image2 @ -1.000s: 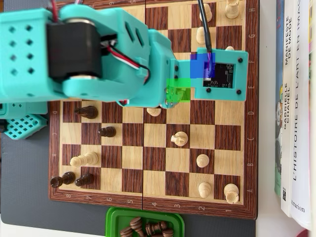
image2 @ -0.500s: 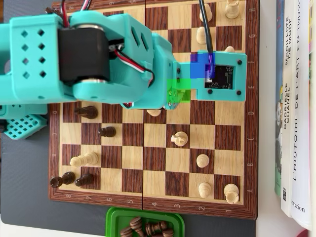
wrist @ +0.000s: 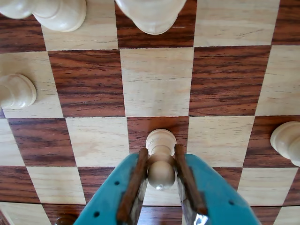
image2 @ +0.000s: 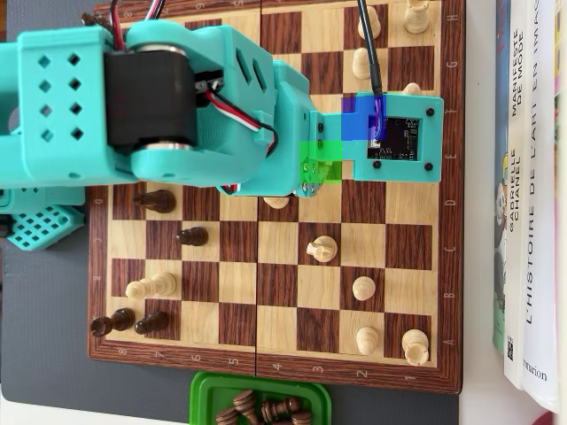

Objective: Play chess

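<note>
Wrist view: hand (wrist: 161,174) clenched on pale pawn (wrist: 161,161), upright on chessboard (wrist: 89,84), away from edges.

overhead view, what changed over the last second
The arm swung its big motor housing slightly rightward and down in the overhead view early on, then held. The wrist view shows the fingers around a light pawn. Every piece on the chessboard stayed put.

books (image2: 529,204) standing at right, dark mat (image2: 44,328) under board
</note>
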Available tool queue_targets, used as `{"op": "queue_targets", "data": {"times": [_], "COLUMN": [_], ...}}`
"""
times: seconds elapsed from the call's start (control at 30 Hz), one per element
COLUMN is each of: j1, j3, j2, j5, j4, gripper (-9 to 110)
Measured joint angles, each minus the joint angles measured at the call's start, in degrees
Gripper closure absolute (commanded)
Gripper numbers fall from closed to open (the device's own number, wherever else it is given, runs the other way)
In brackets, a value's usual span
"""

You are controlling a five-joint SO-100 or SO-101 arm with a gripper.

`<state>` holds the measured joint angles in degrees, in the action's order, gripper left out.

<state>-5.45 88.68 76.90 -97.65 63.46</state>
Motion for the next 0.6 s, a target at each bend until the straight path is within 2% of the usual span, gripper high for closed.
{"op": "queue_targets", "data": {"times": [0.2,0.6], "j1": [0.0,0.1], "j3": [0.0,0.1], "j2": [-0.2,-0.3], "j5": [0.0,0.0], "j4": [0.0,0.0], "gripper": [88,88]}}
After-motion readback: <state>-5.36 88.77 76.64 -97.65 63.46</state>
